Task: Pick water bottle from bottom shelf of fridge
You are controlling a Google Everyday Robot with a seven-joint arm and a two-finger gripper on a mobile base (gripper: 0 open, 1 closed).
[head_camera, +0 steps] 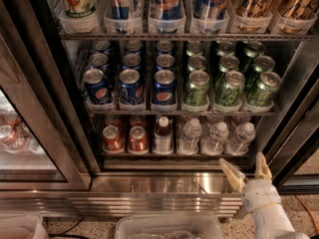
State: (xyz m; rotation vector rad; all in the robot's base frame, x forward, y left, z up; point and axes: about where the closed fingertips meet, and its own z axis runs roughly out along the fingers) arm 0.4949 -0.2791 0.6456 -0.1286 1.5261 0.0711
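Observation:
The fridge (47, 83) stands open with wire racks. On the bottom shelf (174, 154) stand three clear water bottles with white caps: one at the left (190, 135), one in the middle (217, 137), one at the right (242, 137). Left of them is a dark labelled bottle (162, 133) and red-orange cans (125, 137). My gripper (247, 170) is open, its tan fingers (232, 174) spread. It sits just below and in front of the right water bottle, over the steel base (164, 185), touching nothing.
The rack above holds blue cans (130, 86) and green cans (227, 86). Tall cans fill the top rack (167, 9). A glass door (20, 133) closes the left side, the dark frame (294, 143) stands at the right. A clear bin (167, 228) sits on the floor.

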